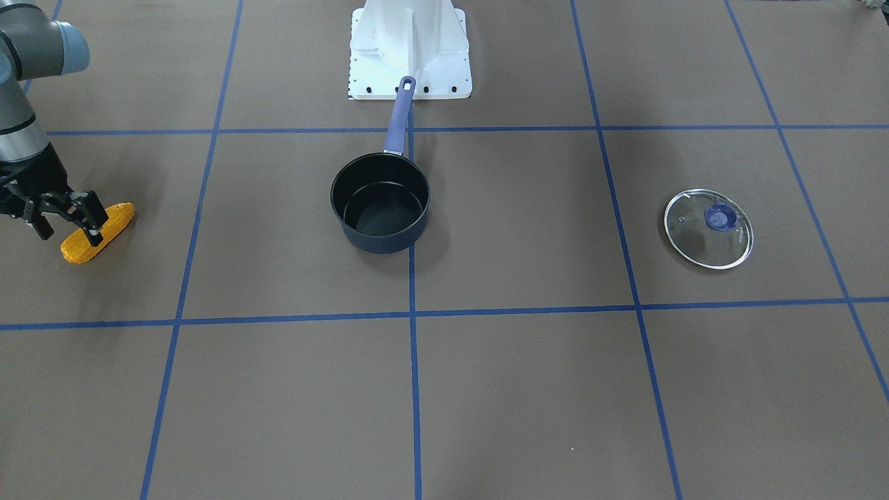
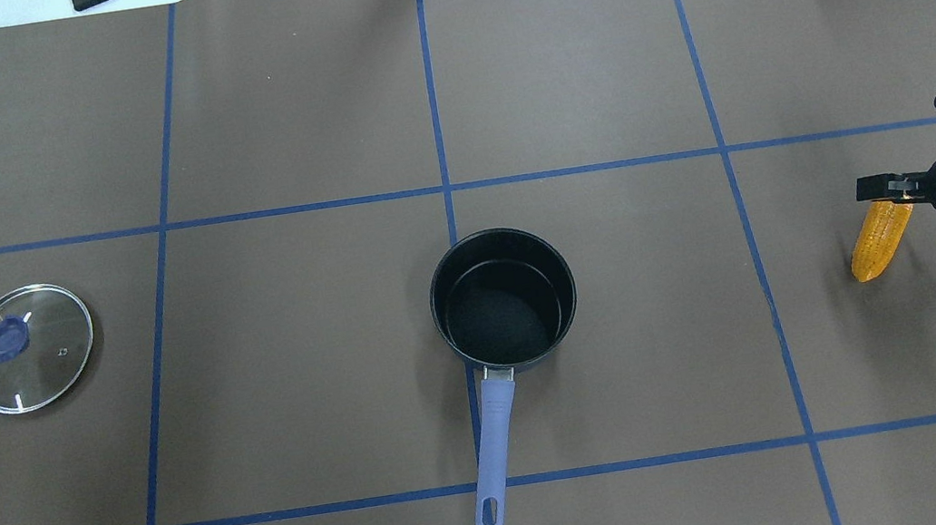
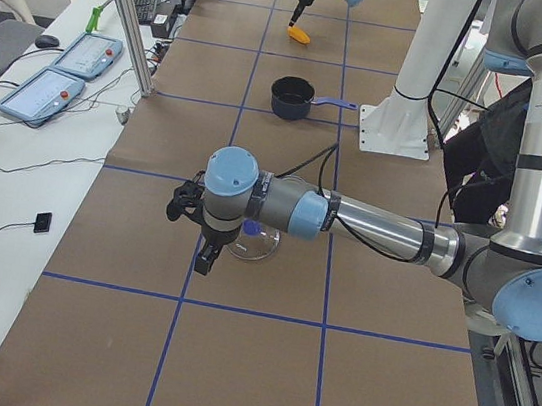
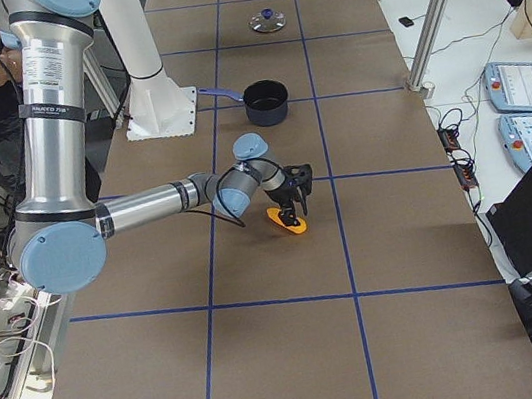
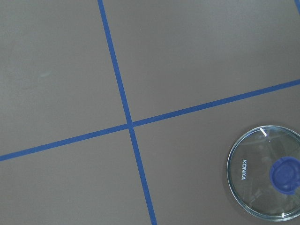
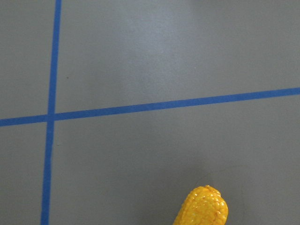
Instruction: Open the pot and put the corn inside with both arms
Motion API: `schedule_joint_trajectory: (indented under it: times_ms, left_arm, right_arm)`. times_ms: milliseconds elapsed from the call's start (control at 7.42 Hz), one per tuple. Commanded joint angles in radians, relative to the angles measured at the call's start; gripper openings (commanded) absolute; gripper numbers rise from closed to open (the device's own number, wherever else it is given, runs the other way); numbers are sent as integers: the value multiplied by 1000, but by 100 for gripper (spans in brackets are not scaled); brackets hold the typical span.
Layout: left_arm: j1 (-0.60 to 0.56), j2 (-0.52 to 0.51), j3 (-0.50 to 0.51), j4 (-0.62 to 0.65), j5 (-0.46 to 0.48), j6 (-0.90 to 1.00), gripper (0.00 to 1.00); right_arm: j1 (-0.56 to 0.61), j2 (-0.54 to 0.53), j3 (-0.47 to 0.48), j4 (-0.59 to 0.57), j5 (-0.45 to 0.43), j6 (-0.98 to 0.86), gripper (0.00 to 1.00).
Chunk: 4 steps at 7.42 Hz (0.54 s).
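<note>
Exterior front-facing: pot (image 1: 378, 243) uncovered, lid (image 1: 708, 228) aside, so seemingly at pickup, right gripper (image 1: 69, 232) spread open at corn (image 1: 118, 219), unclamped; next needs closing, lifting, carrying over to pot.

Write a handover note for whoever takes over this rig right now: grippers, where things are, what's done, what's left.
Left gripper: hovering by the lid; it is open.
Right gripper: down at the corn, jaws apart; no grip yet.
Pot: centre, open, empty. Lid lies flat on the robot's left, knob up. Corn is on the robot's right.
Done: lid off.
To do: grasp the corn, carry it to the pot, drop it in.
</note>
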Motion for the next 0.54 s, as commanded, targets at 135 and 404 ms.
schedule_joint_trajectory:
  times_ms: [135, 404]
  left_arm:
    - [0, 12, -20, 1, 0, -1, 99]
    - [0, 13, -23, 1, 0, 0, 99]
  right_arm:
    - [-66, 25, -76, 48, -89, 49, 85]
    - [-75, 25, -75, 47, -94, 50, 16]
